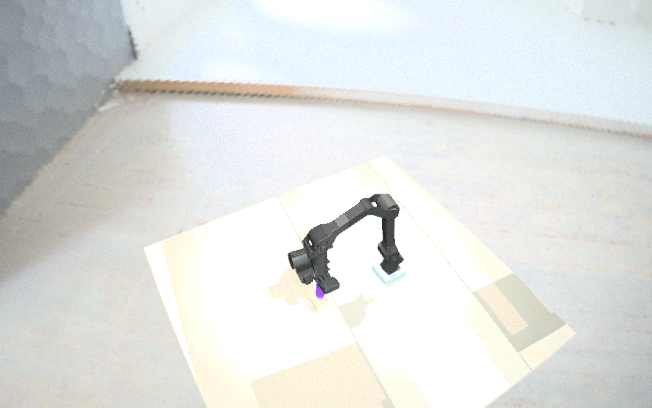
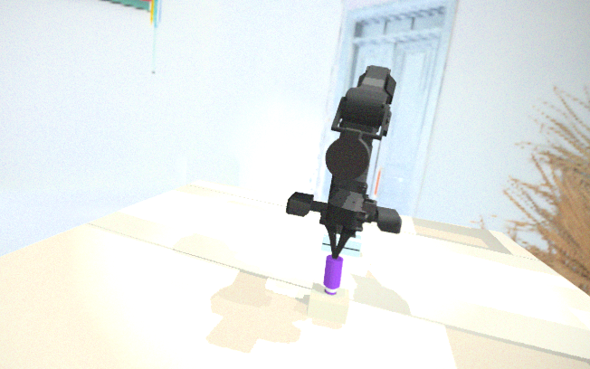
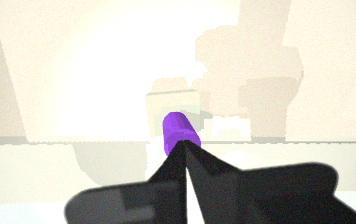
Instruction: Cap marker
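Note:
The purple cap (image 1: 319, 292) (image 2: 333, 272) (image 3: 175, 121) sits upright over the top of the marker (image 2: 331, 290). A white band and a thin purple ring of the marker show below the cap in the exterior view. The marker stands in the pale holder block (image 2: 328, 306) (image 3: 155, 106). My gripper (image 2: 335, 257) (image 3: 183, 145) is shut with nothing between the fingers. Its closed tips point down at the cap's top and appear to touch it or nearly so. The wrist view shows the tips overlapping the near edge of the cap's top.
The arm's pale blue base (image 1: 389, 275) stands on the table (image 1: 225, 300), behind the holder block as seen in the exterior view. The arm arches from the base over to the marker. Patchy shadows lie around the block. No other loose object shows near it.

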Robot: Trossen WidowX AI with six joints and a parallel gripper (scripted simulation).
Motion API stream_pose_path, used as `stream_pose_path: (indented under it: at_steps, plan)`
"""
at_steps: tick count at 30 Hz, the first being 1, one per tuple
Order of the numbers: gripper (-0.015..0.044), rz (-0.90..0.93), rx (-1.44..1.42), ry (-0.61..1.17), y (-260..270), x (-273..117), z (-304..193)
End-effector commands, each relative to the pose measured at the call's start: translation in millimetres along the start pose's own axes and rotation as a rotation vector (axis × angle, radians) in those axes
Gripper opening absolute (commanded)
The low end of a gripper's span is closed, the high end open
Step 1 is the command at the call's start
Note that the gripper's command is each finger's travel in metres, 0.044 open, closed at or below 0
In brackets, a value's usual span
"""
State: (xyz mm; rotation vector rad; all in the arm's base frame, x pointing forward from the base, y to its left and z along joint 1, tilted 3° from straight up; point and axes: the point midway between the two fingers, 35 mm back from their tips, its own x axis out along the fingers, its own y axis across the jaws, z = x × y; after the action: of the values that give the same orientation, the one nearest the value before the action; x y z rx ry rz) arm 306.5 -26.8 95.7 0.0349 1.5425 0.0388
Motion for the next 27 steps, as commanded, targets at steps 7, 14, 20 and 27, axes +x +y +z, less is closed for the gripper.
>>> stream_pose_path:
  at_steps: [7,14,20,27]
  plan:
    - [0.0000,0.001,-0.002,-0.008,0,3,2]
    - [0.0000,0.001,-0.002,-0.008,0,-15,4]
    - [0.0000,0.001,-0.002,-0.006,0,-83,2]
    - [0.0026,0.001,-0.002,-0.005,0,-86,2]
